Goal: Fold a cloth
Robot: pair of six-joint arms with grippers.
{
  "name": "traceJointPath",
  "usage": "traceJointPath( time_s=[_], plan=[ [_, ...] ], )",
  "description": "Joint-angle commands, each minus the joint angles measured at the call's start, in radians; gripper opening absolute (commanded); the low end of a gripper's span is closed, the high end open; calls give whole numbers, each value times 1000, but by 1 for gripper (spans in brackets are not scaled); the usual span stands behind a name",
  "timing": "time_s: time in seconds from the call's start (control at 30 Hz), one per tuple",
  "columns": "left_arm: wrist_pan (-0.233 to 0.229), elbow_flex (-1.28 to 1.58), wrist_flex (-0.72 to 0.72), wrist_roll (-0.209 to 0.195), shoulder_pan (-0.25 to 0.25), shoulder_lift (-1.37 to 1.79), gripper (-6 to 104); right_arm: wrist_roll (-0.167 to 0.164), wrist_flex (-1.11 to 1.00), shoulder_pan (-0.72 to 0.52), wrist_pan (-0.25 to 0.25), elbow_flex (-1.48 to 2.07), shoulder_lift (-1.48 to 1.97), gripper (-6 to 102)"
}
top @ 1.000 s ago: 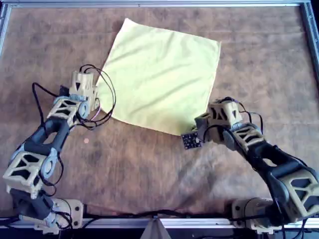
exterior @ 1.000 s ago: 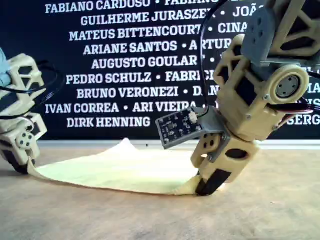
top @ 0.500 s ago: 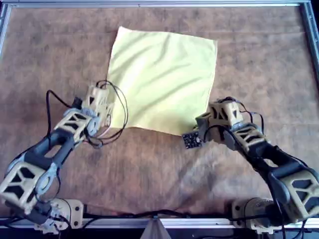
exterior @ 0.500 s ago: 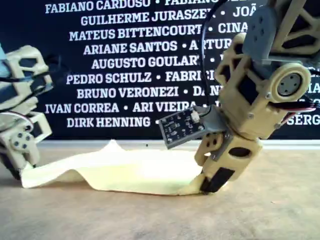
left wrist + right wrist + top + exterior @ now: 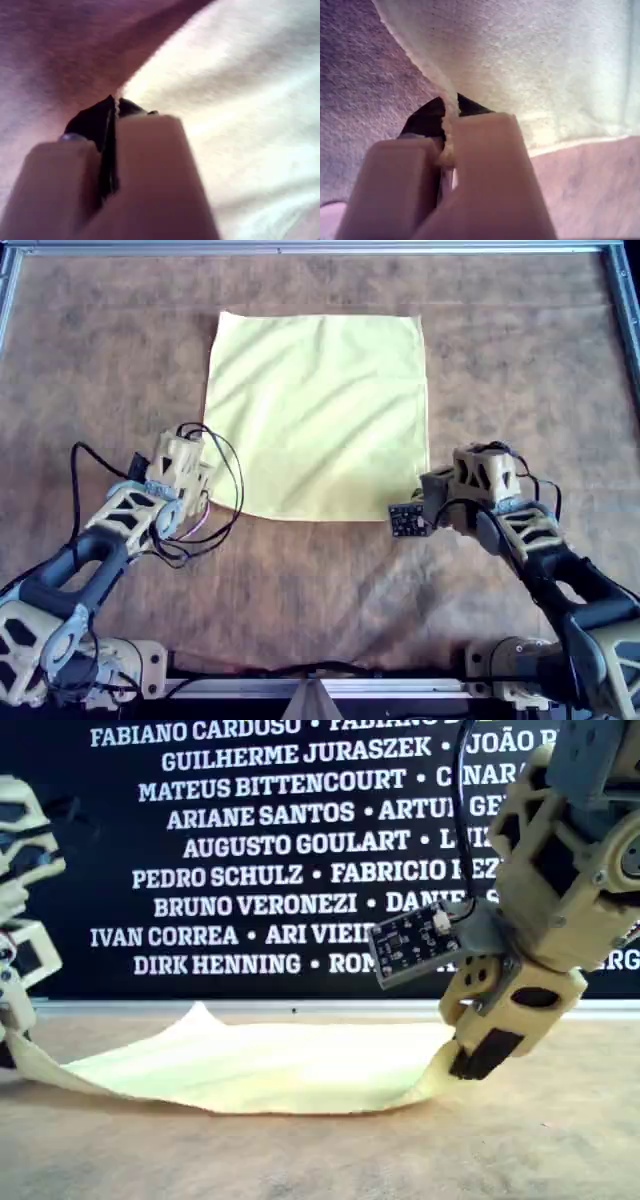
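both arms reach in from the near edge of the overhead view, elbows bent, wrists pitched down toward the surface. the left gripper (image 5: pixel 205 502) sits at the overhead view's left, its jaws pressed together with only a thin dark seam between them in the left wrist view, pinching the near corner of the cloth (image 5: pixel 318 410). the right gripper (image 5: pixel 428 502), at the overhead view's right, is likewise clamped, a ridge of cloth hem caught between its jaws. a small circuit board (image 5: pixel 410 942) juts from the right wrist, just above the pincer.
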Motion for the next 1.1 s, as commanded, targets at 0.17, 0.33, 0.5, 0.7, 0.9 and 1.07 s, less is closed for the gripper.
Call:
traceJointPath(
  time_s=[0.17,0.33,0.5,0.7,0.9,1.07],
  plan=[
    [-11,-11,0,3,-23,86,-1,-2,15,-81,-5,15,126,-2],
    [-9,-15,-2,3,-23,83,-1,-2,-2,-104,-6,0,104,-2],
    [3,-38,-23,3,-12,69,-1,-2,-9,-91,-6,-43,100,-2],
    [-12,-196,-60,2,-5,49,-1,-2,-133,-104,-5,-160,48,-2],
    [-8,-410,-183,2,72,-135,-1,0,-342,-106,-5,-287,-103,-2],
    [2,-614,-202,2,106,-322,-1,-2,-491,-104,-5,-466,-336,-2]
  ],
)
